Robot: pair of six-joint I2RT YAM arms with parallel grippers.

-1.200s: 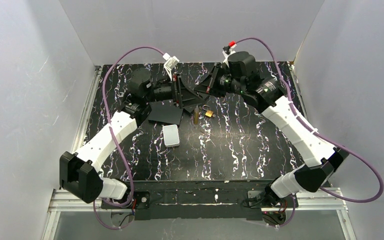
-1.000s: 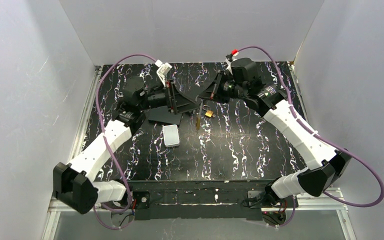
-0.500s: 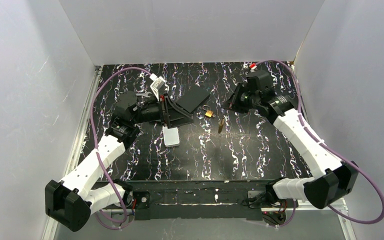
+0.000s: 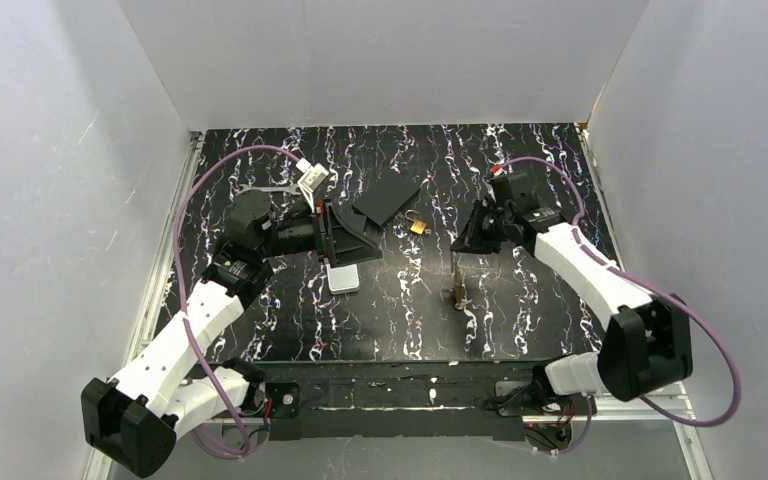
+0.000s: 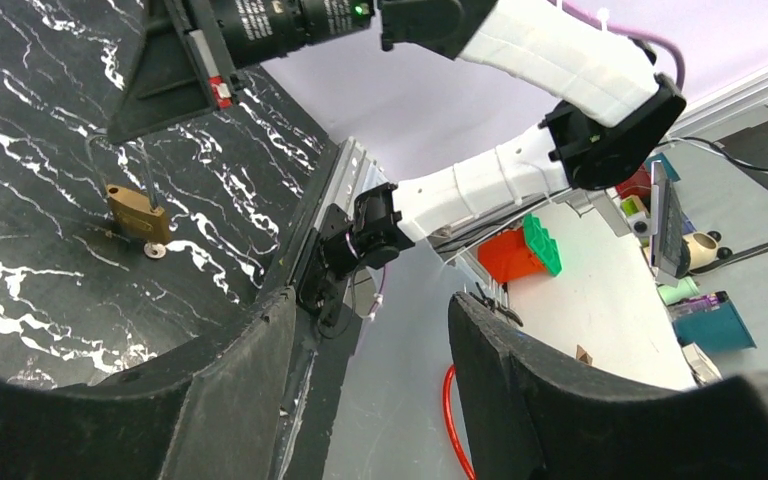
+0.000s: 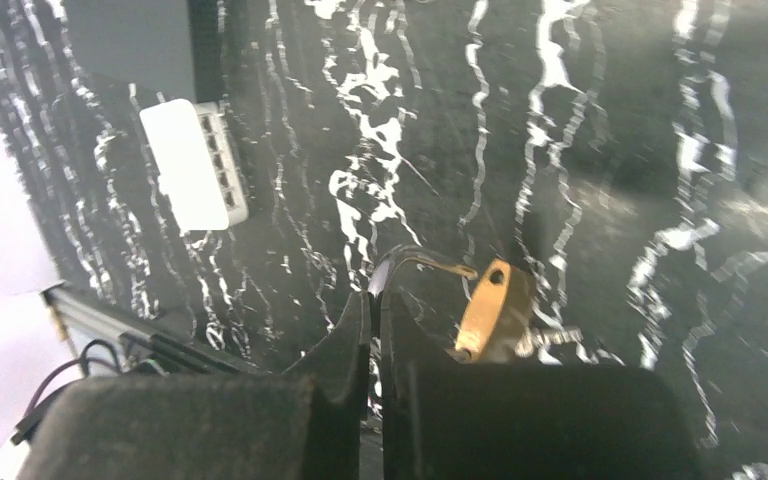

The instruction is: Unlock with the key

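Right wrist view first: what is the right gripper (image 6: pixel 375 300) doing?

Its two dark fingers are pressed together on the thin wire shackle of a brass padlock (image 6: pixel 495 300), low in the middle of the frame. The body hangs tilted just right of the fingers. A silvery bit at its lower end looks like the key (image 6: pixel 550 338), but it is blurred.

And the left gripper (image 5: pixel 370 330)?

Spread, with nothing between the fingers, which are cut off along the bottom of the left wrist view. The padlock shows at the left of that frame, below the right arm.

Any writing?

White lettering runs round a black cylinder (image 5: pixel 260 15) on the right arm at the top of that frame. It is too small to read.

Counts?

Two arms and two grippers. In the top external view one padlock hangs below the right gripper, right of centre. I cannot tell whether it touches the surface (image 4: pixel 400 320). One small brass thing (image 4: pixel 417 227) with a loop lies above and left of it, between the grippers and touching neither. It is a second padlock. One white box (image 4: pixel 342 278) lies just below the left gripper, and the right wrist view shows a row of sockets along its edge. There are two dark flat pieces. A black slab (image 4: pixel 385 197) sits at upper centre, and a grey panel (image 6: pixel 130 45) beside the white box is cut off at the frame's top.
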